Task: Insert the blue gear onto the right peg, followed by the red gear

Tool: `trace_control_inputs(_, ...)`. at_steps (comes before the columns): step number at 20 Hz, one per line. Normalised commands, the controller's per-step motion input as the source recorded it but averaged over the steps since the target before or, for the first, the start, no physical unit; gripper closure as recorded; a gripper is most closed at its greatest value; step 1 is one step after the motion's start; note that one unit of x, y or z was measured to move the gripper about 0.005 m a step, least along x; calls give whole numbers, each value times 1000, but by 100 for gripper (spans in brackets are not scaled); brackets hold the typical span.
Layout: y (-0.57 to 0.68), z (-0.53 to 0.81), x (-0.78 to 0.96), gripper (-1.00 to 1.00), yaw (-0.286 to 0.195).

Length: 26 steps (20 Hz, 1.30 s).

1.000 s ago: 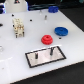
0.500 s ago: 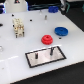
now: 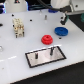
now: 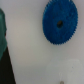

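Observation:
The blue gear (image 3: 61, 32) lies flat on the white table at the exterior view's right. It shows at the upper right of the wrist view as a blurred blue toothed disc (image 4: 59, 22) with a dark centre hole. My gripper (image 3: 63, 20) hangs just above the gear's far side, its dark fingers too small to read, and no fingers show in the wrist view. The smaller red gear (image 3: 47, 39) lies nearer the middle of the table. In front of it sits the grey black-bordered plate (image 3: 44, 59) with two thin pins, the right peg (image 3: 50, 50) and its twin (image 3: 36, 56). Both pins are bare.
A beige and white block assembly (image 3: 18, 28) stands at the exterior view's left. A small dark post (image 3: 45, 19) sits behind the red gear. The table's dark edge (image 4: 6, 65) shows beside the white surface in the wrist view.
My arm has come down a little toward the blue gear. Both gears and the plate lie where they were.

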Motion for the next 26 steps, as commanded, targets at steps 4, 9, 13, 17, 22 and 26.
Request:
trace_control_inputs(4, -283, -511, -218, -100, 0)
trace_control_inputs(9, -282, -431, -223, -100, 0)
trace_control_inputs(13, -191, -349, -312, -100, 0)
trace_control_inputs(17, -72, -117, -277, -100, 0)
trace_control_inputs(22, 6, -12, -222, -100, 0)
trace_control_inputs(26, 4, 0, -340, -100, 0)
